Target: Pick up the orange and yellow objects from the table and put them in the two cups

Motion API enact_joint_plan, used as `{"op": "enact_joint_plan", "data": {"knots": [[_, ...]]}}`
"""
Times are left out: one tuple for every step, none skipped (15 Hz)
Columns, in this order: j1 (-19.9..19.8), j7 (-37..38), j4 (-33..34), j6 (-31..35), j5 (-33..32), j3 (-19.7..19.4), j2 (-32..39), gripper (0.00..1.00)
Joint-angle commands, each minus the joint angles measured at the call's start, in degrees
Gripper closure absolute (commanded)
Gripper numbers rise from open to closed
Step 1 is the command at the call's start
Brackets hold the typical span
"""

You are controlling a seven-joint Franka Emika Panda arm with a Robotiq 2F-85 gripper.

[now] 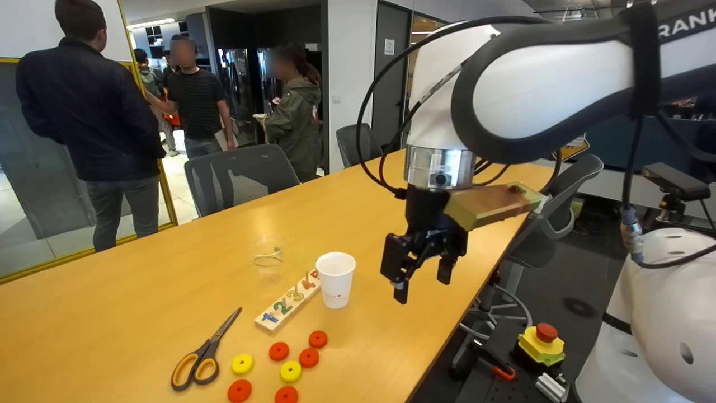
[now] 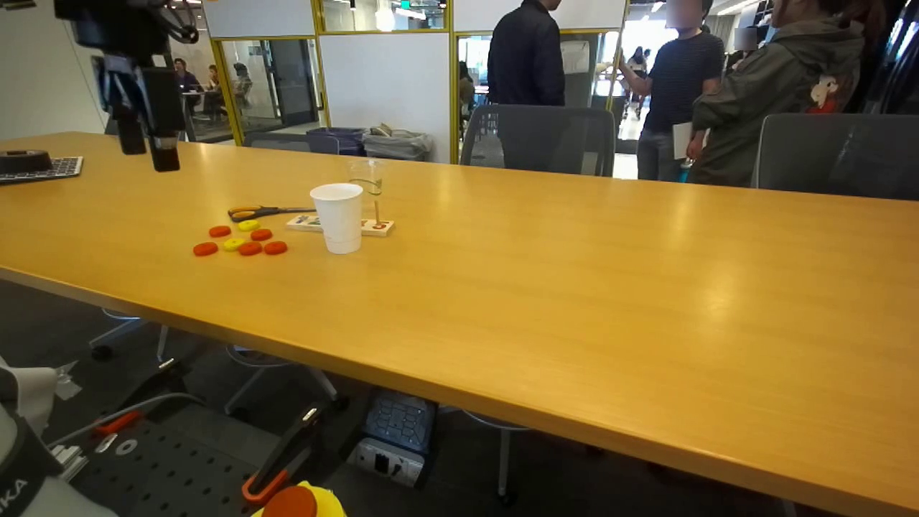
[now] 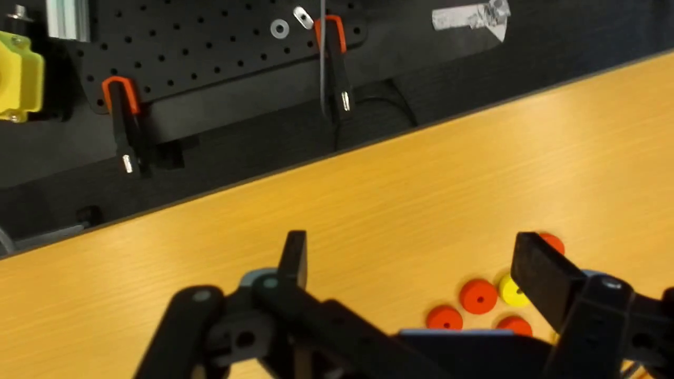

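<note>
Currently: hand (image 1: 422, 284), one, raised over the counter (image 1: 112, 313), fingers spread wide, nothing between them. Red-orange discs (image 1: 274, 354), five; yellow discs (image 1: 238, 366), two; all flat, round, loosely grouped on the counter, lower than the hand and off to its side. White cup (image 1: 335, 285), one, upright, likewise lower than the hand. Clear cup (image 1: 269, 261), one, farther from the hand, past the white cup; contents, if any, indistinct. Sundries: number board (image 1: 290, 300), just beside the white cup; scissors (image 1: 210, 342), past most of the discs from the hand. Step, as judged: approach for a first pick, all seven discs lying outside the cups. Next move, probably: bring the hand sideways over the group, single out a disc clear of its neighbours, and come straight down with fingers apart until they flank the rim, close to the counter.
</note>
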Motion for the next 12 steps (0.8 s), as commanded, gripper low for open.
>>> {"op": "enact_joint_plan", "data": {"knots": [[-1.5,10.3,0.1,11.2,2.2,5.2,6.2,0.0],[-2.0,13.5,0.0,15.2,2.3,6.5,8.4,0.0],[-2.5,16.6,0.0,19.2,1.8,7.7,11.0,0.0],[-2.8,19.7,-0.1,23.0,0.9,8.7,13.3,0.0],[-3.1,22.5,-0.2,26.5,0.0,9.6,16.0,0.0],[-3.3,24.8,-0.3,29.4,-0.8,10.2,18.5,0.0],[-3.4,26.8,-0.3,32.0,-1.5,10.5,21.2,0.0],[-3.6,29.0,-0.4,34.2,-2.6,10.7,23.7,0.0],[-3.8,30.7,-0.4,36.0,-3.8,10.6,26.1,0.0],[-3.9,32.4,-0.4,37.2,-5.1,10.2,28.1,0.0],[-4.1,33.8,-0.4,37.9,-7.4,10.1,29.7,0.0],[-4.7,35.8,0.0,38.0,-10.2,10.0,31.0,0.0]]}}
